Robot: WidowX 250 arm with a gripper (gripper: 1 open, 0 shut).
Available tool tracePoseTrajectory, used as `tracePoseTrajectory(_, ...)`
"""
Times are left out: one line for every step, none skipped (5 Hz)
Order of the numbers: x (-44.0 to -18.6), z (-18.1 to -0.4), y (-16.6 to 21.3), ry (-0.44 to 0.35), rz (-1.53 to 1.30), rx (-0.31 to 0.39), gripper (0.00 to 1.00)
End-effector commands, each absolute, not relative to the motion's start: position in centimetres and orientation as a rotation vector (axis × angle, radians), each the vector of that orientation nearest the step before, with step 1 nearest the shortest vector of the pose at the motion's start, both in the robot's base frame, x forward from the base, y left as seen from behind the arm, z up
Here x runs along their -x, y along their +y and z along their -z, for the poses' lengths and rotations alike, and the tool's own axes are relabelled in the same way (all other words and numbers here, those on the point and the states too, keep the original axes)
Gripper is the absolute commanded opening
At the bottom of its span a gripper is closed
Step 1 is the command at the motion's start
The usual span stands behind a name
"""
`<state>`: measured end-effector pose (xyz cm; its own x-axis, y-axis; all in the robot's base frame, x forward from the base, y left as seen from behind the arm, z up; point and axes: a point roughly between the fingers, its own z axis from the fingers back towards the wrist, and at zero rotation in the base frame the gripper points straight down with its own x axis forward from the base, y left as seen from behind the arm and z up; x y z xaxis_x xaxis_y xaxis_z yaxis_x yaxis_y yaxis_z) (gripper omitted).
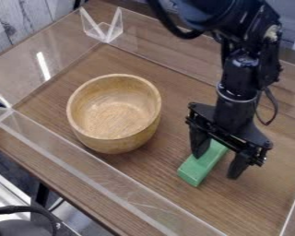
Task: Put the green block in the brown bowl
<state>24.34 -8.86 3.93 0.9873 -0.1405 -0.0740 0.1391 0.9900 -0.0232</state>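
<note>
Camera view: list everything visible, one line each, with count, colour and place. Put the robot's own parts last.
brown bowl: one, light-brown wood with visible grain, left of centre on the table, nothing inside it.
green block: one, bright green, lying on the table to the right of the bowl, its upper end between the gripper's fingers.
wooden table: one, brown wood grain, fills the view.
clear barrier: transparent panels around the table edge, near side and left.
clear stand: one, transparent folded piece, far back at upper left.
robot arm: one, black, reaching down from the upper right.
gripper: one, black, pointing down, jaws open on either side of the block.
</note>
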Motion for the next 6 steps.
tracePoseTrajectory(-24.94, -5.22, -9.29, 0.017, 0.148, 0.029, 1.0)
tracePoseTrajectory(-24.94, -5.24, -9.32, 0.01, 0.144, 0.029, 1.0)
tracePoseTrajectory(-25.1, -5.14, -9.23, 0.005, 0.138, 0.027, 1.0)
tracePoseTrajectory(-25.2, -5.09, -9.15, 0.0, 0.132, 0.026, 1.0)
tracePoseTrajectory(-25.24, -5.06, -9.08, -0.004, 0.126, 0.027, 1.0)
tracePoseTrajectory(-25.35, -4.78, -8.94, -0.003, 0.121, 0.028, 0.0)
